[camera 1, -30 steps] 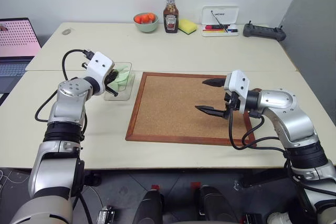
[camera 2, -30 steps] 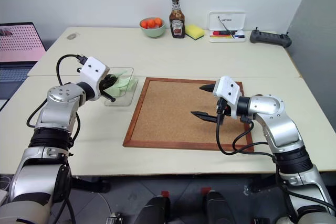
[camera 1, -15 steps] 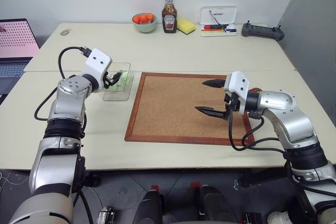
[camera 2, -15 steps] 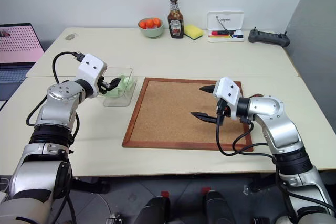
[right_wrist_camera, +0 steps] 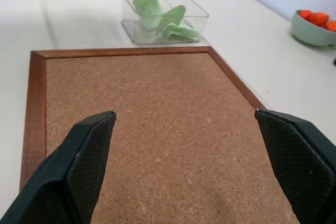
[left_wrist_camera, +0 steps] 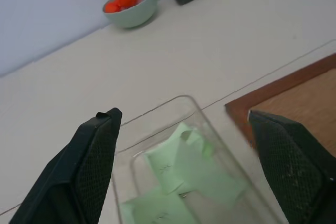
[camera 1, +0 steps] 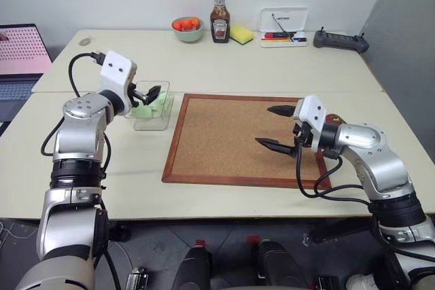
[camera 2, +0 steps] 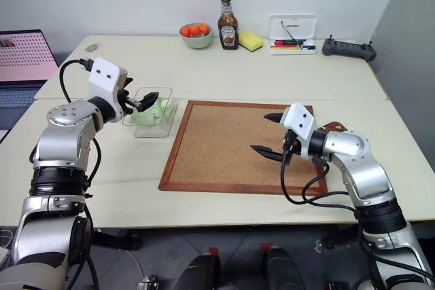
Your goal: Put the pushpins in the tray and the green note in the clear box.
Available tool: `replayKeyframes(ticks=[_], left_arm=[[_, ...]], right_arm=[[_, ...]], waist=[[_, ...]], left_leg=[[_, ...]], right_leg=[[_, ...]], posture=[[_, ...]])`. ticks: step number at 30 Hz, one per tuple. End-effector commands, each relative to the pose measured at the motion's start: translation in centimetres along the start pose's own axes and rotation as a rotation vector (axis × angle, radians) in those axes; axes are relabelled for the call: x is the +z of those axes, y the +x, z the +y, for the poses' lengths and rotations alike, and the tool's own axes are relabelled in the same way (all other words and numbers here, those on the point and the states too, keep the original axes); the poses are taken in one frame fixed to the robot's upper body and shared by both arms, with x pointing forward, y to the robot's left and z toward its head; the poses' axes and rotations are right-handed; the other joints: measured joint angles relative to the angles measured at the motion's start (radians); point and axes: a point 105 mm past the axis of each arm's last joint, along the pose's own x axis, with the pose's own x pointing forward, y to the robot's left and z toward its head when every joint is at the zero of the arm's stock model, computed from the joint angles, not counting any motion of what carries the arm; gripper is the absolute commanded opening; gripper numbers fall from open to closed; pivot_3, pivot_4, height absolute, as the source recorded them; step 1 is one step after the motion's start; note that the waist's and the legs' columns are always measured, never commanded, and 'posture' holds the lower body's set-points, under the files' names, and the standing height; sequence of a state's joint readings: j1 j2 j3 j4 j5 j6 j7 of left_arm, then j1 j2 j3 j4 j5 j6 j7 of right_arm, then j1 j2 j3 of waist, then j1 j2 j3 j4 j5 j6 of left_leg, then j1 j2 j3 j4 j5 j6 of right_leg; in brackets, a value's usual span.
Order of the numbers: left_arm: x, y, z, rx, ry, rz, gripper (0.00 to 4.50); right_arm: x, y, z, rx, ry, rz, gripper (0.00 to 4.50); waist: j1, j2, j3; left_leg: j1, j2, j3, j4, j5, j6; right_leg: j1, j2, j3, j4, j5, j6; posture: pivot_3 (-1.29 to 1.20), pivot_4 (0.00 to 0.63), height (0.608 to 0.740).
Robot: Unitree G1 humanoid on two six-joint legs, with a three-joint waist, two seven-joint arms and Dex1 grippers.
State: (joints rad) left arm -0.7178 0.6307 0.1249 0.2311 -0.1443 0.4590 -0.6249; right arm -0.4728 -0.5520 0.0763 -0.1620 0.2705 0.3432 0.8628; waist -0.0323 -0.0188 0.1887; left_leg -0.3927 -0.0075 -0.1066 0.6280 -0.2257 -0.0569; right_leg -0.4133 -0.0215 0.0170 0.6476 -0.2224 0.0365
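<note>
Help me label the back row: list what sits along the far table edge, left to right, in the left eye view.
Green bowl of oranges → ketchup bottle → yellow sponge → white case of pens → black controller.

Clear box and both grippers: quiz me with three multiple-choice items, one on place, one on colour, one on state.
1. Where does the clear box sit?
A. on the cork board
B. on the table beside the cork board's left edge
C. next to the ketchup bottle

2. What colour is the paper inside it?
A. pale green
B. yellow
C. pink

3. How do the grippers stand?
A. both shut
B. left shut on the note
C. both open, holding nothing

Answers:
1 B, the box stands off the board's frame.
2 A, the green note lies folded inside.
3 C, the left gripper and right gripper show spread, empty fingers.
</note>
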Motion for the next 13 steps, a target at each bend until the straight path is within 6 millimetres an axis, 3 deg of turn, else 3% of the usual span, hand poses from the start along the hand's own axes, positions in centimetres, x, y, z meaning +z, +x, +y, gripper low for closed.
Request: replayKeyframes(ticks=[1,6,13], left_arm=[[0.8,-1.1,-3.5,-0.153,0.074,-0.048,4.09],[-1.4,-2.6,-7.2,-0.290,0.028,-0.039,4.09],[-3.7,-4.3,-9.8,-0.375,-0.062,-0.025,4.09]], right_arm=[[1.0,-1.1,-0.7,-0.138,0.051,-0.082,4.50],[-1.6,-2.4,1.2,-0.204,0.148,-0.042,4.50],[-3.4,-3.2,1.5,-0.260,0.209,-0.007,4.50]], waist=[[0.000,0.000,0.000],[0.001,0.000,0.000],[-0.001,0.000,0.000]], left_leg=[[0.000,0.000,0.000,0.000,0.000,0.000],[0.001,0.000,0.000,0.000,0.000,0.000],[0.004,0.001,0.002,0.000,0.000,0.000]], right_leg=[[0.000,0.000,0.000,0.000,0.000,0.000],[0.000,0.000,0.000,0.000,0.000,0.000],[0.002,0.000,0.001,0.000,0.000,0.000]], posture=[[0.00,0.150,0.740],[0.00,0.150,0.740],[0.00,0.150,0.740]])
